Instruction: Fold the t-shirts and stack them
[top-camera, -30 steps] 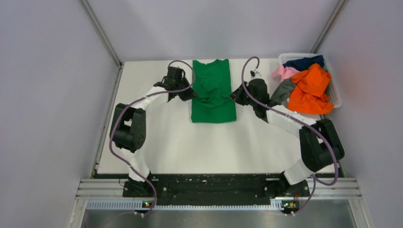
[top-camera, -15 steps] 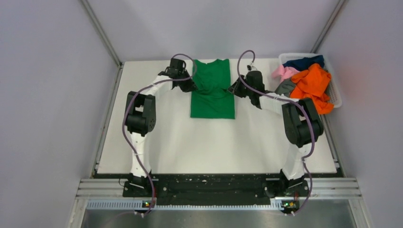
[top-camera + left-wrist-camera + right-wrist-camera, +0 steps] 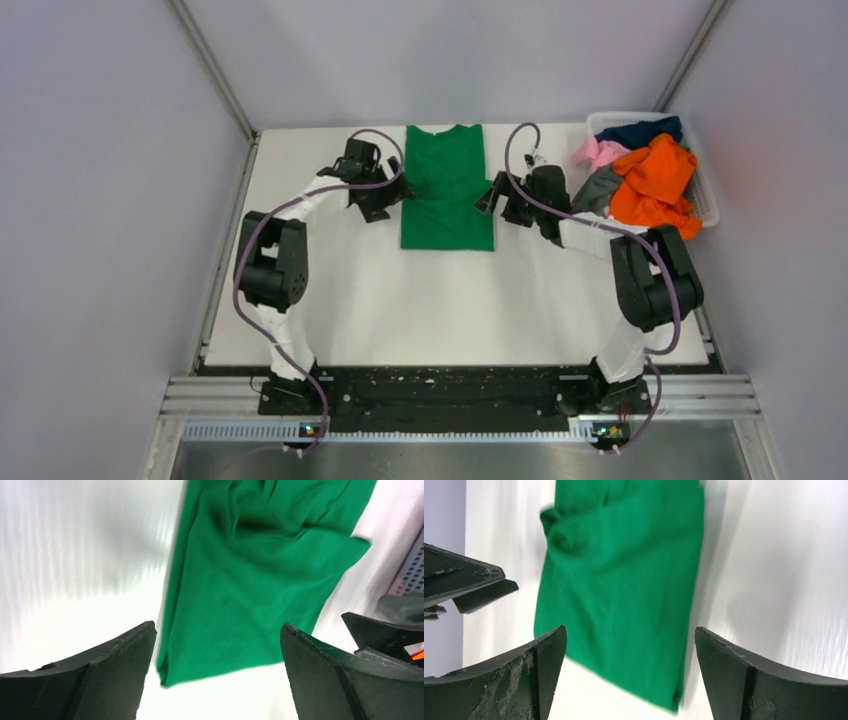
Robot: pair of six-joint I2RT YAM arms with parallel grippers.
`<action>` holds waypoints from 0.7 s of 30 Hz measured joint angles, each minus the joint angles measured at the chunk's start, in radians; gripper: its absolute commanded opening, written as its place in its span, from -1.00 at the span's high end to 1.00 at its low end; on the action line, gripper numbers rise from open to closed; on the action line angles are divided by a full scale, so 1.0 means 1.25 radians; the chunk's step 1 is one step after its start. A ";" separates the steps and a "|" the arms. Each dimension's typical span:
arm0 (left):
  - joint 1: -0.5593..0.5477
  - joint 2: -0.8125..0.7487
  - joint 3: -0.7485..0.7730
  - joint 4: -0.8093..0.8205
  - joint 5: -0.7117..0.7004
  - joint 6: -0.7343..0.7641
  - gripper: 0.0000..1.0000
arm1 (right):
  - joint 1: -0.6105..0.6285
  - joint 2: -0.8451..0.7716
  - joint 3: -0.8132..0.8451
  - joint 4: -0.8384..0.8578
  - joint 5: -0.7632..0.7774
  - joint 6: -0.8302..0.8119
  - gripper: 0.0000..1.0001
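A bright green t-shirt (image 3: 447, 186) lies folded into a narrow upright rectangle at the back middle of the table, neck end away from the arms. My left gripper (image 3: 383, 200) stands open just off its left edge, holding nothing. My right gripper (image 3: 498, 203) stands open just off its right edge, also empty. In the left wrist view the green t-shirt (image 3: 260, 580) lies beyond the open gripper (image 3: 217, 626). The right wrist view shows the same t-shirt (image 3: 624, 585) past the open gripper (image 3: 630, 629). More t-shirts sit in the basket: orange (image 3: 655, 185), grey (image 3: 597, 190), pink (image 3: 597, 152), navy (image 3: 640, 130).
The white plastic basket (image 3: 708, 205) stands at the back right corner of the white table (image 3: 450, 300). Grey walls close in the back and both sides. Each wrist view catches the other gripper beyond the shirt, the right gripper (image 3: 385, 630) and the left gripper (image 3: 464, 587).
Both grippers went from shut on the green t-shirt's side edges to wide open and drew back outward. The t-shirt now lies flat, released.
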 measured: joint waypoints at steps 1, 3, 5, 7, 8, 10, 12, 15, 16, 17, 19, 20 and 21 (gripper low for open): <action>-0.002 -0.033 -0.044 0.003 -0.002 0.000 -0.97 | 0.001 -0.028 -0.037 -0.002 -0.008 -0.001 -0.90; -0.013 -0.095 -0.135 0.013 -0.006 -0.001 -0.94 | 0.005 -0.070 -0.098 -0.007 -0.026 0.000 -0.88; -0.031 -0.132 -0.202 0.021 -0.007 -0.003 -0.75 | 0.009 -0.097 -0.145 -0.009 -0.038 0.001 -0.81; -0.047 -0.141 -0.245 0.034 -0.005 -0.009 -0.59 | 0.015 -0.107 -0.181 -0.011 -0.046 0.007 -0.67; -0.054 -0.140 -0.261 0.041 -0.005 -0.013 -0.51 | 0.016 -0.107 -0.187 -0.014 -0.050 0.009 -0.62; -0.060 -0.139 -0.286 0.049 -0.005 -0.020 -0.31 | 0.017 -0.105 -0.193 -0.024 -0.063 0.015 -0.54; -0.058 -0.136 -0.297 0.053 -0.009 -0.030 -0.11 | 0.018 -0.099 -0.193 -0.023 -0.071 0.018 -0.46; -0.055 -0.129 -0.298 0.067 -0.019 -0.039 0.13 | 0.018 -0.083 -0.193 -0.023 -0.077 0.028 -0.40; -0.055 -0.128 -0.298 0.072 -0.020 -0.040 0.16 | 0.018 -0.079 -0.193 -0.023 -0.078 0.030 -0.38; -0.055 -0.127 -0.299 0.078 -0.020 -0.041 0.19 | 0.018 -0.075 -0.193 -0.023 -0.078 0.032 -0.35; -0.054 -0.124 -0.304 0.089 -0.020 -0.042 0.24 | 0.019 -0.072 -0.197 -0.022 -0.079 0.036 -0.32; -0.054 -0.121 -0.306 0.092 -0.019 -0.043 0.26 | 0.021 -0.072 -0.198 -0.023 -0.078 0.036 -0.30; -0.054 -0.117 -0.309 0.094 -0.019 -0.043 0.30 | 0.022 -0.072 -0.198 -0.023 -0.078 0.036 -0.28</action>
